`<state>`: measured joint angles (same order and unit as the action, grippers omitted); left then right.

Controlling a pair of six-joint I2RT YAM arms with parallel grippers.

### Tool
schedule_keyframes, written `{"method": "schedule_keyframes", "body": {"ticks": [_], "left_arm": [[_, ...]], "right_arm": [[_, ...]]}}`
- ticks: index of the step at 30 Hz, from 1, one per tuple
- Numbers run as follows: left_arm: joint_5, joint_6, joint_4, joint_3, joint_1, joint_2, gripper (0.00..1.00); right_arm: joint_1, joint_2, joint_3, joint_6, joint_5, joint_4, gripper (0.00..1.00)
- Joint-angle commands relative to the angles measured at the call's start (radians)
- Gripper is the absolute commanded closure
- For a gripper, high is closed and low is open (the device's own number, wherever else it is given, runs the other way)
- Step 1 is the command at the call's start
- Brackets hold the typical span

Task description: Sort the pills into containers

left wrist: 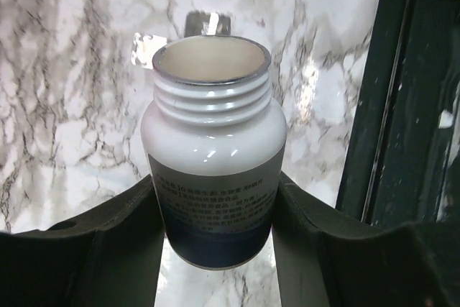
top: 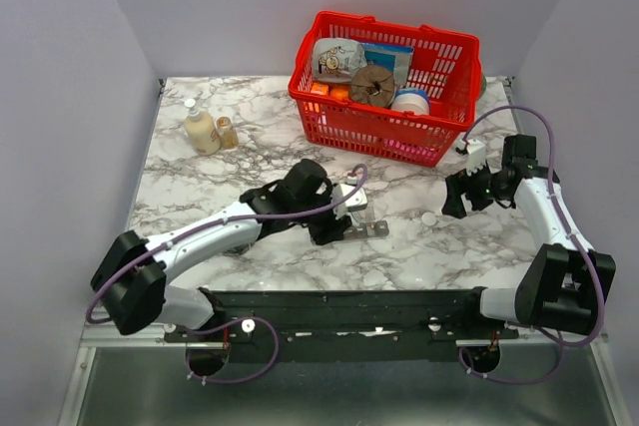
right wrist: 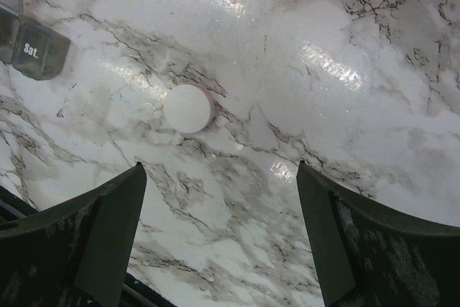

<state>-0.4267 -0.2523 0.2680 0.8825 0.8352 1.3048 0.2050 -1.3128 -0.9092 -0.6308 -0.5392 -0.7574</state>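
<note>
The containers (right wrist: 37, 49) run off the right wrist view's top-left corner.

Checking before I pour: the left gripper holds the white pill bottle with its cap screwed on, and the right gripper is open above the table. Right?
Not quite: the white pill bottle in the left gripper is uncapped; the left wrist view shows bare threads and an open mouth. The right gripper is open above the table.

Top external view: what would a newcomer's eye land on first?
The packed red plastic basket, back right on the marble table. Next, the left gripper clamped on an uncapped white plastic pill bottle at mid-table, and a small round white disc lying below the open right gripper.
</note>
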Motion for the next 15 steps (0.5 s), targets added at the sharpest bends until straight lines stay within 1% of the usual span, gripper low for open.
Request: {"method": "schedule_keyframes", "body": {"ticks": [1, 5, 8, 13, 15], "left_arm": [[0.114, -0.133, 0.217, 0.093, 0.045, 0.099, 1.00], [0.173, -0.153, 0.267, 0.144, 0.094, 0.213, 1.00], [0.207, -0.156, 0.309, 0.197, 0.111, 0.287, 1.00], [0.272, -0.134, 0.420, 0.331, 0.145, 0.407, 1.00], [0.284, -0.127, 0.441, 0.374, 0.150, 0.445, 1.00]], "right_arm": [[0.008, 0.006, -0.005, -0.026, -0.028, -0.033, 0.06], [0.008, 0.017, -0.007, -0.024, -0.030, -0.033, 0.06], [0.008, 0.021, -0.007, -0.029, -0.031, -0.036, 0.06], [0.008, 0.027, -0.008, -0.032, -0.034, -0.039, 0.06], [0.010, 0.030, -0.008, -0.033, -0.038, -0.040, 0.06]]}}
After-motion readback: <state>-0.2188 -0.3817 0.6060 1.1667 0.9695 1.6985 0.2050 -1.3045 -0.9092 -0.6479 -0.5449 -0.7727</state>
